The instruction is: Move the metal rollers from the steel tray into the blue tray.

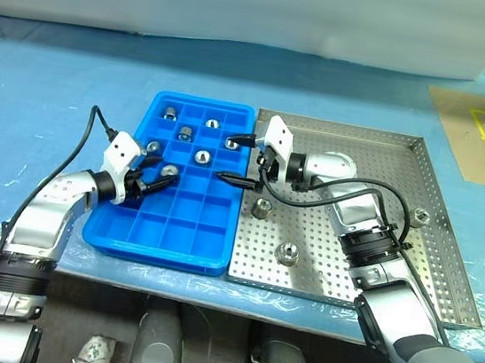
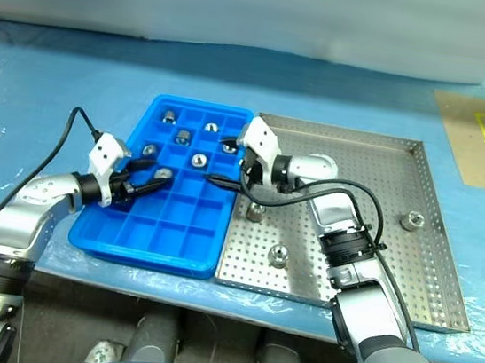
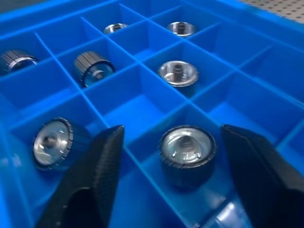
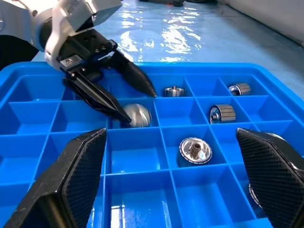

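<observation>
With one roller (image 1: pixel 170 171) lying in a blue tray (image 1: pixel 168 239) compartment between the spread jaws of the left gripper (image 1: pixel 156 173), three rollers wait in the steel tray (image 1: pixel 429 260), the nearest (image 1: pixel 261 207) just below the empty, wide-open right gripper (image 1: pixel 238 158), the closer arm

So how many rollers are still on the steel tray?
3 rollers on the steel tray: one near the blue tray, one toward the front rim, one by the right rim. The arm over the tray may hide more.
</observation>
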